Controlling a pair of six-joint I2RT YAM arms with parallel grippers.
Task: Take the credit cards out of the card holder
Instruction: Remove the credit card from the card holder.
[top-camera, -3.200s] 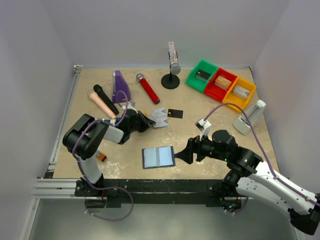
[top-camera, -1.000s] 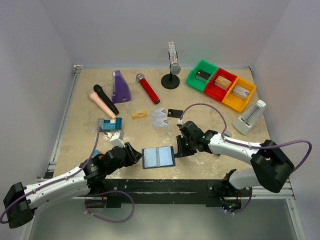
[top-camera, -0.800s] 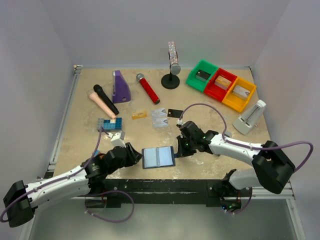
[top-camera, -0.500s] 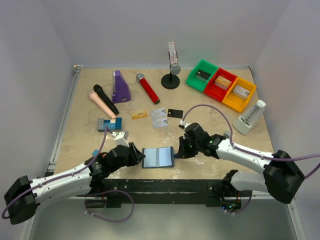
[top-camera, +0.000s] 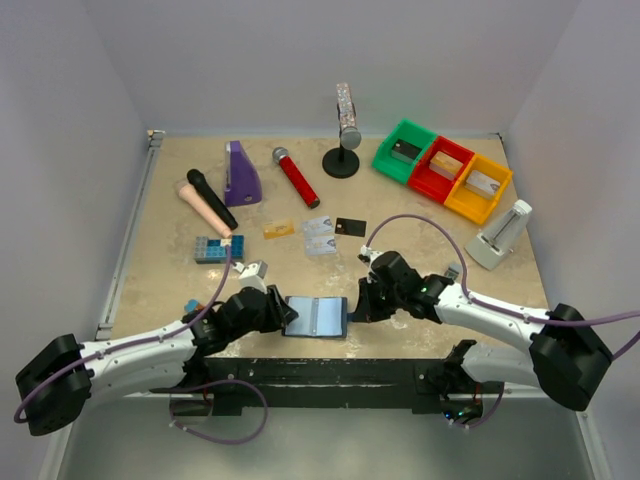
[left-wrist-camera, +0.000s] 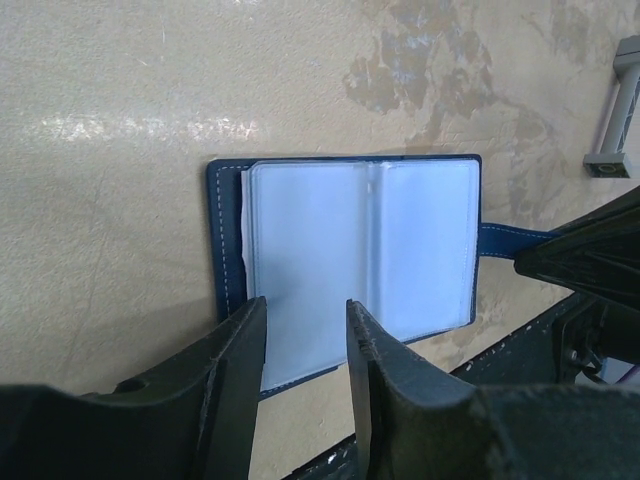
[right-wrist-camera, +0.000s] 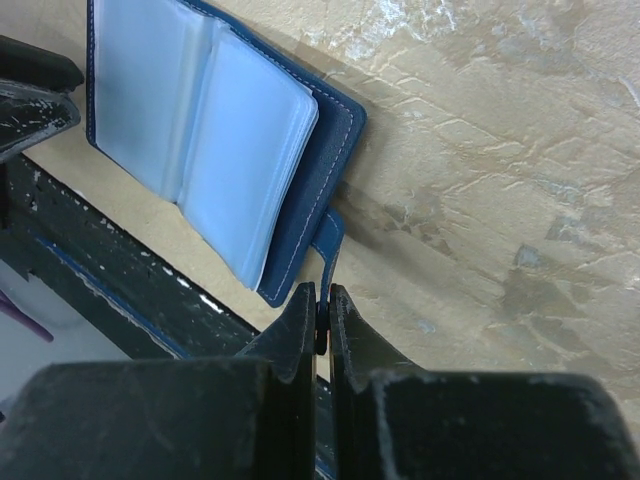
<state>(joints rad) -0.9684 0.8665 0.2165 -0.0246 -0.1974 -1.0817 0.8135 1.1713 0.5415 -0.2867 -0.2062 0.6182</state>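
The card holder (top-camera: 315, 316) lies open near the table's front edge, navy outside with pale blue pockets (left-wrist-camera: 360, 250). Whether any cards are still in the pockets does not show. My right gripper (top-camera: 357, 303) is at its right side, shut on the navy snap tab (right-wrist-camera: 330, 240). My left gripper (top-camera: 289, 314) is open at the holder's left side, its two fingers (left-wrist-camera: 240, 350) over the near corner of the left page. Loose credit cards lie farther back: an orange-gold one (top-camera: 279, 229), two pale silvery ones (top-camera: 319, 235) and a black one (top-camera: 350, 226).
The black front rail (top-camera: 330, 370) runs just below the holder. A blue brick block (top-camera: 219, 248) sits to the left. At the back are a black microphone (top-camera: 210, 198), a red microphone (top-camera: 296, 176), a purple object (top-camera: 241, 173), a stand (top-camera: 343, 150) and coloured bins (top-camera: 441, 168).
My right gripper has shut on the snap tab. My left gripper has moved right, up to the holder's left edge. The holder has shifted slightly.
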